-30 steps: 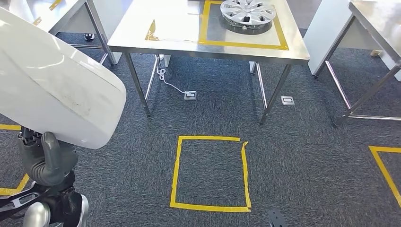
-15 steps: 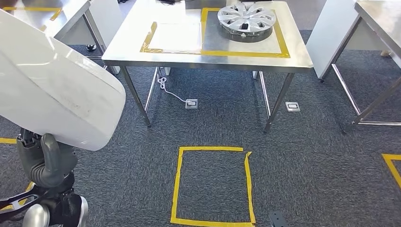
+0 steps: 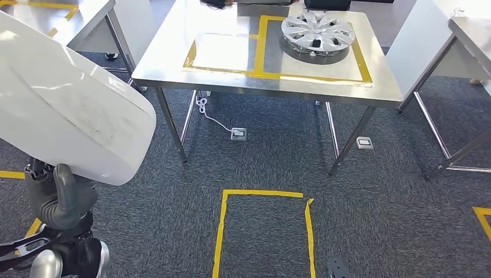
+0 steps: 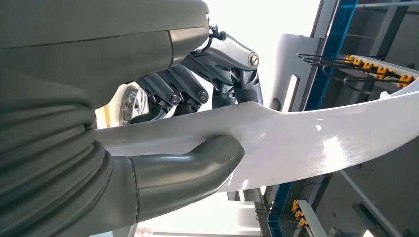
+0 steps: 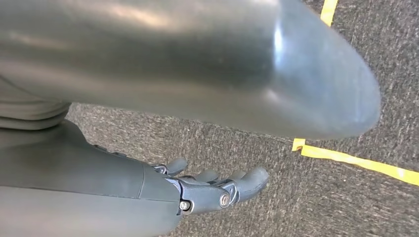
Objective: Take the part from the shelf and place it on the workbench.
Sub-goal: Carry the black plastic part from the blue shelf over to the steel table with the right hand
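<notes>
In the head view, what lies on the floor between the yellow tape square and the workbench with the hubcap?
Bare grey carpet in the head view. Nothing stands between the yellow tape square and the workbench.

Part: held in the left hand, thumb on one face, fingers on the other.
Desk: ahead and right of those fingers, well apart.
Hubcap: on the desk's far right part, inside a taped frame.
Floor square: before the desk, right of the fingers.
Right hand: hanging above the carpet.
</notes>
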Available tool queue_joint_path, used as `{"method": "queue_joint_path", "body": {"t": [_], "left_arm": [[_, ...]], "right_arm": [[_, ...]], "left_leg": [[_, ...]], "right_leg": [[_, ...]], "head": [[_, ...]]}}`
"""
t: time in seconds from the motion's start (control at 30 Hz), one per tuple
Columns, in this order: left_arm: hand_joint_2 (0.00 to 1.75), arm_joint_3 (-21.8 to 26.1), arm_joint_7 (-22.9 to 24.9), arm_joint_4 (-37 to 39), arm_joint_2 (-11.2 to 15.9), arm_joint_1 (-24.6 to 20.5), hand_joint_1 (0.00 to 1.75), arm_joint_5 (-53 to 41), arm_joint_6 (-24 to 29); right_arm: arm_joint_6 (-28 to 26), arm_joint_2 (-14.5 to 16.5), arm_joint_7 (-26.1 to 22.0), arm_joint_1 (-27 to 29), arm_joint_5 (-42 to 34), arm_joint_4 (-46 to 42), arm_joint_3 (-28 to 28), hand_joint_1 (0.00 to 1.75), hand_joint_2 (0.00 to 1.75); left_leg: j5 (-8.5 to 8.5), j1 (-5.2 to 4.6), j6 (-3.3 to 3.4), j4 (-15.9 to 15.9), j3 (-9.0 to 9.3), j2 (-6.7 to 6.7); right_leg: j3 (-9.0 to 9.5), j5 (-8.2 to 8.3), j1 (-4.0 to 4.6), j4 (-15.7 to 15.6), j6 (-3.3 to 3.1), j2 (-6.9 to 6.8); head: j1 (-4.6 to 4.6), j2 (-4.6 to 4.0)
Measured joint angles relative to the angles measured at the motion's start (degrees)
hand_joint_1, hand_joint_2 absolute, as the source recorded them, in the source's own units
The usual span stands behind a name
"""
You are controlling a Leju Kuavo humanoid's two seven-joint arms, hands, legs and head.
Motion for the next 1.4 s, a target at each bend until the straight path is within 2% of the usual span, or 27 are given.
{"method": "queue_joint_path", "body": {"t": [0.03,0.07,0.13,0.17,0.2,0.23,0.27,0.33,0.4,0.47,0.5,0.57,0.67,0.73,0.8,0.87,0.93,0.97,1.0,1.07,1.1,1.13,1.17,1.23,1.27,1.3,1.4], "left_arm": [[1.75,0.03,-0.01,0.05,0.0,0.06,1.75,0.07,-0.01],[1.75,0.06,-0.01,0.09,0.0,0.09,1.75,0.11,-0.02],[1.75,0.15,-0.01,0.14,0.0,0.09,1.75,0.17,-0.09],[1.75,0.2,0.01,0.21,0.0,0.12,1.75,0.2,-0.2],[1.75,0.25,0.02,0.28,0.0,0.16,1.75,0.21,-0.34],[1.75,0.28,0.06,0.37,0.0,0.2,1.75,0.21,-0.47],[1.75,0.3,0.06,0.43,0.01,0.21,1.75,0.22,-0.59],[1.75,0.32,0.03,0.47,0.02,0.08,1.75,0.23,-0.66],[1.75,0.32,-0.02,0.5,0.03,-0.03,1.75,0.28,-0.67],[1.75,0.32,-0.02,0.57,0.05,0.1,1.75,0.33,-0.67],[1.75,0.32,-0.01,0.59,0.07,0.19,1.75,0.33,-0.67],[1.75,0.32,-0.01,0.6,0.07,0.26,1.75,0.34,-0.67],[1.75,0.32,-0.01,0.6,0.07,0.27,1.75,0.34,-0.66],[1.75,0.32,-0.01,0.62,0.07,0.28,1.75,0.34,-0.65],[1.75,0.41,-0.03,0.81,0.16,0.54,1.75,0.34,-0.62],[1.75,0.51,-0.08,0.93,0.23,0.72,1.75,0.34,-0.58],[1.75,0.53,-0.12,0.79,0.19,0.63,1.75,0.34,-0.58],[1.75,0.54,-0.14,0.71,0.15,0.61,1.75,0.34,-0.58],[1.75,0.55,-0.12,0.68,0.15,0.63,1.75,0.34,-0.58],[1.75,0.56,-0.1,0.67,0.15,0.75,1.75,0.34,-0.58],[1.75,0.56,-0.08,0.67,0.15,0.82,1.75,0.34,-0.58],[1.75,0.57,-0.09,0.67,0.15,0.87,1.75,0.34,-0.58],[1.75,0.57,-0.09,0.67,0.14,0.9,1.75,0.34,-0.58],[1.75,0.58,-0.09,0.71,0.14,0.94,1.75,0.34,-0.58],[1.75,0.58,-0.09,0.7,0.14,0.99,1.75,0.34,-0.58],[1.75,0.6,-0.08,0.67,0.14,1.05,1.75,0.33,-0.57],[1.75,0.63,-0.04,0.3,0.13,1.06,1.75,0.29,-0.53]], "right_arm": [[-0.01,0.0,0.02,0.17,-0.07,0.0,-0.01,0.0,0.0],[-0.01,0.0,0.04,0.32,-0.09,0.0,-0.02,0.0,0.0],[-0.01,-0.01,0.08,0.53,-0.14,0.0,-0.04,0.0,0.0],[0.0,-0.02,0.15,0.61,-0.15,0.0,-0.06,0.0,0.0],[0.01,-0.03,0.22,0.67,-0.16,0.0,-0.08,0.0,0.0],[0.01,-0.05,0.3,0.73,-0.17,0.0,-0.1,0.0,0.0],[0.02,-0.05,0.32,0.71,-0.18,0.0,-0.12,0.0,0.0],[0.01,-0.06,0.28,0.6,-0.19,0.0,-0.14,0.0,0.0],[-0.01,-0.06,0.23,0.43,-0.19,0.0,-0.15,0.0,0.0],[-0.01,-0.05,0.2,0.45,-0.19,0.0,-0.16,0.0,0.0],[-0.01,-0.05,0.2,0.5,-0.19,0.0,-0.16,0.0,0.0],[-0.01,-0.04,0.2,0.55,-0.19,0.0,-0.16,0.0,0.0],[-0.01,-0.04,0.2,0.57,-0.19,0.0,-0.17,0.0,0.0],[-0.01,-0.02,0.2,0.73,-0.17,0.0,-0.18,0.0,0.0],[0.0,0.05,0.21,0.83,-0.17,0.0,-0.21,0.0,0.0],[-0.07,0.08,0.28,0.87,-0.2,0.0,-0.25,0.0,0.0],[-0.17,0.1,0.36,0.79,-0.24,0.0,-0.26,0.0,0.0],[-0.2,0.12,0.39,0.62,-0.31,0.0,-0.26,0.0,0.0],[-0.2,0.17,0.43,0.49,-0.4,0.0,-0.26,0.0,0.0],[-0.21,0.2,0.53,0.48,-0.6,0.0,-0.26,0.0,0.0],[-0.22,0.2,0.58,0.6,-0.64,0.0,-0.27,0.0,0.0],[-0.23,0.2,0.61,0.72,-0.66,0.0,-0.27,0.0,0.0],[-0.24,0.2,0.62,0.8,-0.66,0.0,-0.27,0.0,0.0],[-0.25,0.2,0.66,1.01,-0.66,0.0,-0.28,0.0,0.0],[-0.25,0.2,0.72,1.08,-0.66,0.0,-0.28,0.0,0.0],[-0.25,0.21,0.79,1.16,-0.62,0.0,-0.29,0.0,0.0],[-0.25,0.28,0.98,1.08,-0.23,0.0,-0.3,0.0,0.0]], "left_leg": [[-0.55,-0.05,0.02,0.0,0.63,-0.03],[-1.15,-0.12,0.01,0.0,1.4,0.0],[-2.48,-0.3,-0.07,-0.04,3.1,0.31],[-3.13,-0.42,-0.26,-0.06,3.87,0.44],[-3.79,-0.48,-0.57,-0.18,4.41,0.6],[-4.19,-0.53,-0.96,-0.05,5.06,0.72],[-4.28,-0.57,-1.42,0.17,5.6,0.83],[-3.9,-0.54,-2.12,2.39,5.54,0.96],[-4.52,-0.42,-2.56,7.46,2.53,0.7],[-7.2,-0.24,-2.9,13.18,-1.96,0.48],[-8.42,-0.17,-3.04,14.89,-3.55,0.47],[-9.42,-0.12,-3.18,15.96,-4.7,0.48],[-9.6,-0.11,-3.23,16.1,-4.92,0.48],[-9.37,-0.03,-3.45,14.87,-6.13,0.45],[-2.11,0.12,-3.23,7.31,-7.03,-0.83],[4.38,0.21,-2.14,0.8,-6.21,-1.74],[3.66,0.28,-1.09,0.27,-4.56,-1.19],[3.25,0.34,-0.8,0.1,-3.74,-1.0],[2.7,0.34,-0.6,0.0,-3.08,-0.77],[1.39,0.32,-0.5,-0.04,-1.77,-0.48],[0.68,0.32,-0.53,-0.04,-0.93,-0.41],[-0.07,0.32,-0.57,-0.04,0.03,-0.38],[-0.82,0.32,-0.64,-0.05,1.07,-0.33],[-2.37,0.25,-0.91,-0.04,2.77,-0.22],[-3.09,0.18,-1.19,-0.11,3.28,-0.23],[-3.63,0.11,-1.55,-0.3,3.74,-0.26],[-3.81,-0.01,-2.7,-0.46,5.3,-0.24]], "right_leg": [[-1.41,0.2,0.03,0.17,-0.11,0.0],[-1.85,1.72,0.1,-1.61,-0.42,-0.03],[-0.91,7.66,0.5,-8.53,-1.45,-0.57],[-0.4,9.62,0.82,-11.34,-1.93,-0.98],[0.12,10.83,1.09,-13.01,-2.29,-1.32],[0.44,11.09,1.26,-13.63,-2.58,-1.44],[0.89,10.53,1.3,-13.79,-2.84,-1.26],[2.53,10.6,0.95,-14.53,-3.48,-0.58],[4.13,10.04,0.62,-15.03,-3.97,0.07],[5.01,9.21,0.51,-15.14,-4.15,0.7],[5.28,8.89,0.48,-15.14,-4.13,0.94],[5.5,8.63,0.46,-15.14,-4.11,1.14],[5.57,8.56,0.45,-15.14,-4.11,1.18],[6.59,7.73,0.32,-15.13,-3.95,1.8],[8.81,5.65,0.04,-14.95,-2.96,3.28],[10.23,4.44,-0.05,-14.8,-1.68,4.14],[9.16,4.86,0.03,-12.3,-0.97,2.72],[7.48,4.75,0.02,-9.46,-0.73,1.75],[5.12,4.15,0.03,-5.92,-0.48,0.85],[0.05,1.28,0.0,-0.18,-0.08,0.28],[-1.63,0.25,-0.02,0.65,0.01,0.22],[-2.5,0.35,-0.03,-0.21,-0.02,0.18],[-2.57,1.96,-0.02,-2.69,-0.15,0.12],[-1.92,8.58,0.15,-9.64,-0.7,-0.24],[-1.68,11.07,0.32,-12.16,-1.03,-0.46],[-1.5,12.61,0.49,-13.69,-1.44,-0.6],[0.17,12.16,0.45,-14.78,-2.71,-0.35]], "head": [[0.07,0.0],[0.12,0.0],[0.19,0.0],[0.2,0.0],[0.2,0.0],[0.18,0.01],[0.2,0.01],[0.15,0.01],[-0.08,0.02],[-0.28,0.01],[-0.28,0.0],[-0.29,0.0],[-0.31,0.0],[-0.34,0.0],[-0.44,0.0],[-0.51,0.01],[-0.39,0.02],[-0.31,0.01],[-0.23,0.0],[-0.16,0.0],[-0.12,0.0],[-0.1,0.0],[-0.06,0.0],[-0.01,0.0],[0.02,0.0],[0.06,0.0],[0.1,0.0]]}}
